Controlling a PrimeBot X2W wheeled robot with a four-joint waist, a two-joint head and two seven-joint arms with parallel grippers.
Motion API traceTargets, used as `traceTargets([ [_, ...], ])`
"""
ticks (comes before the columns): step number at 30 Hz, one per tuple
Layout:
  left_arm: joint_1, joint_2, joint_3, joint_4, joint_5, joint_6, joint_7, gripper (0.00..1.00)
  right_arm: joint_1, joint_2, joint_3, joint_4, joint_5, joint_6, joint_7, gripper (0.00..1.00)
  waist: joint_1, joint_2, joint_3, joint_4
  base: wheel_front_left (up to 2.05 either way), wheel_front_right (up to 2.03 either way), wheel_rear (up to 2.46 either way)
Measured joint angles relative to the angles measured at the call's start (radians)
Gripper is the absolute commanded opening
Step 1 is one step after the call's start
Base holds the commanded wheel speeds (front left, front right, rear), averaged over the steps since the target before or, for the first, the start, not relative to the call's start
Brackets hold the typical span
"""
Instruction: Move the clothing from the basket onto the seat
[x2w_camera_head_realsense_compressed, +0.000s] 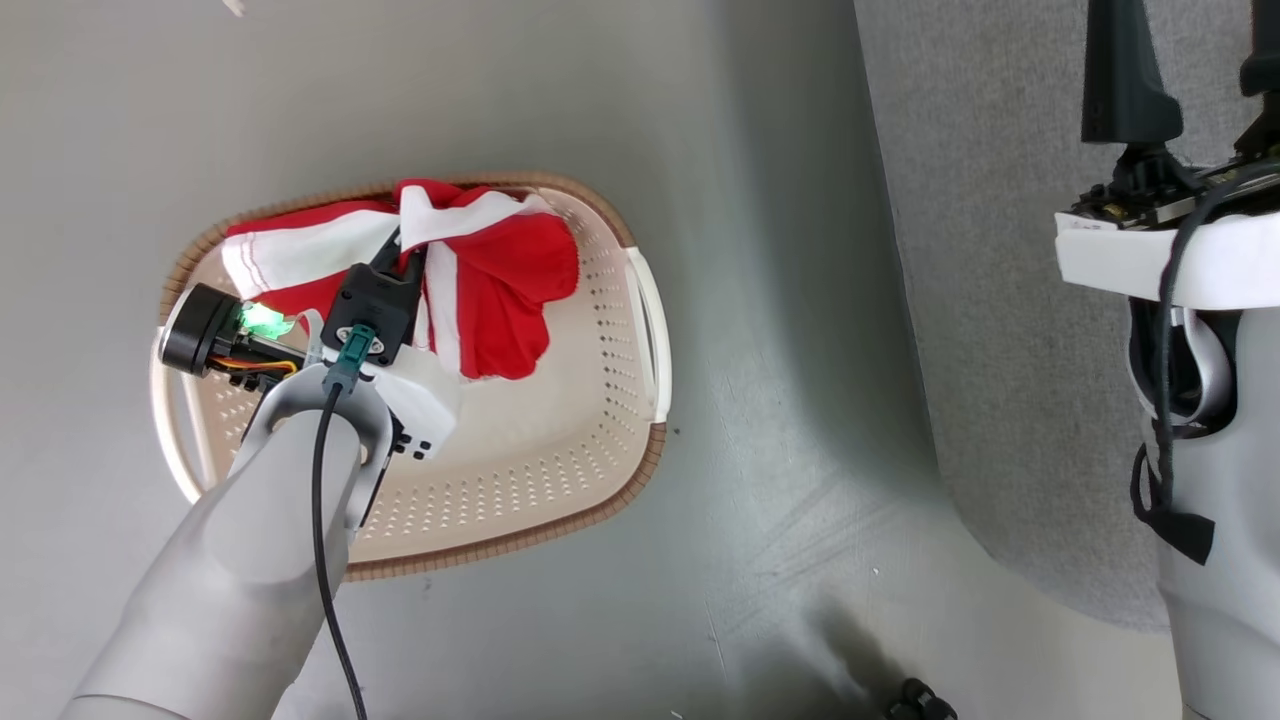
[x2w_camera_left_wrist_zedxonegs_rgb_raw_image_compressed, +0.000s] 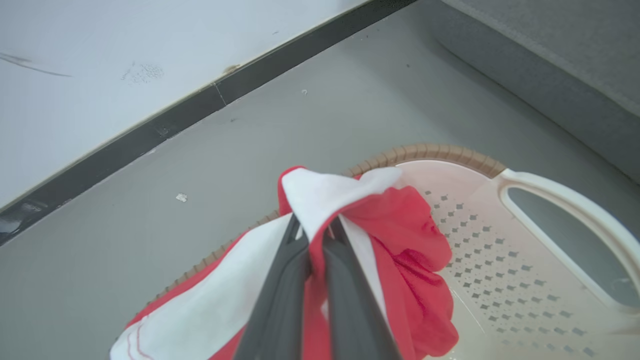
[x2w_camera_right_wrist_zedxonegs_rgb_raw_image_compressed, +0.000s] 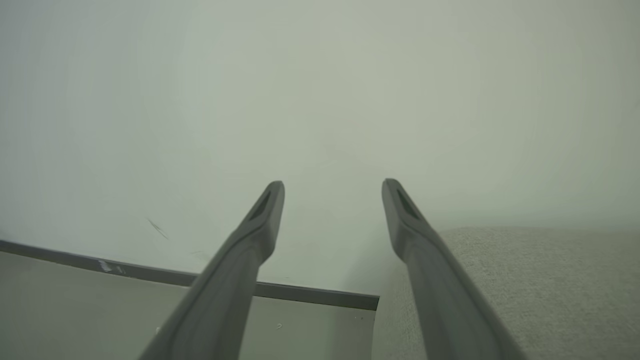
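The red and white clothing (x2w_camera_head_realsense_compressed: 500, 270) lies bunched at the far end of the cream basket (x2w_camera_head_realsense_compressed: 560, 460) on the grey floor. My left gripper (x2w_camera_head_realsense_compressed: 400, 250) reaches into the basket and is shut on a fold of the clothing (x2w_camera_left_wrist_zedxonegs_rgb_raw_image_compressed: 345, 200), its two dark fingers (x2w_camera_left_wrist_zedxonegs_rgb_raw_image_compressed: 285, 280) pinching the cloth between them. The grey seat (x2w_camera_head_realsense_compressed: 1000, 300) runs along the right of the head view, and my right gripper (x2w_camera_right_wrist_zedxonegs_rgb_raw_image_compressed: 332, 187) hangs open above it, nothing between its fingers. The basket's white handle (x2w_camera_left_wrist_zedxonegs_rgb_raw_image_compressed: 565, 215) faces the seat (x2w_camera_left_wrist_zedxonegs_rgb_raw_image_compressed: 550, 60).
A white wall with a dark skirting board (x2w_camera_left_wrist_zedxonegs_rgb_raw_image_compressed: 200, 100) stands beyond the basket. Bare grey floor (x2w_camera_head_realsense_compressed: 780, 400) lies between basket and seat. My right arm's pale wrist and cable (x2w_camera_head_realsense_compressed: 1170, 300) sit over the seat's edge.
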Motion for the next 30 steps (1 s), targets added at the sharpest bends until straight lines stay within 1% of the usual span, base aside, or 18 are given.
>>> traceTargets([
  [8,0.028,0.007,0.004,-0.103,-0.002,0.0,0.0,0.0,0.046,-0.002,0.024,0.054,-0.026,0.0,0.0,1.0,0.0,0.0,-0.082,0.041,0.0,0.0,0.0],
  [12,0.054,0.028,0.012,-0.143,-0.011,0.0,-0.001,0.0,0.074,-0.002,0.041,0.082,-0.039,0.0,0.0,1.0,0.0,0.0,-0.127,0.061,0.0,0.0,0.0],
  [15,0.06,0.034,0.019,-0.177,-0.026,-0.002,-0.001,0.0,0.094,-0.003,0.052,0.099,-0.046,0.0,0.0,1.0,0.0,0.0,-0.161,0.075,0.0,0.0,0.0],
  [27,0.072,0.032,0.029,-0.297,-0.064,-0.037,0.001,0.0,0.172,-0.003,0.059,0.153,-0.058,0.0,0.0,1.0,0.0,0.0,-0.299,0.116,0.0,0.0,0.0],
  [30,0.08,0.038,0.024,-0.317,-0.067,-0.045,0.018,0.0,0.193,-0.004,0.059,0.163,-0.061,0.0,0.0,1.0,0.0,0.0,-0.333,0.123,0.0,0.0,0.0],
])
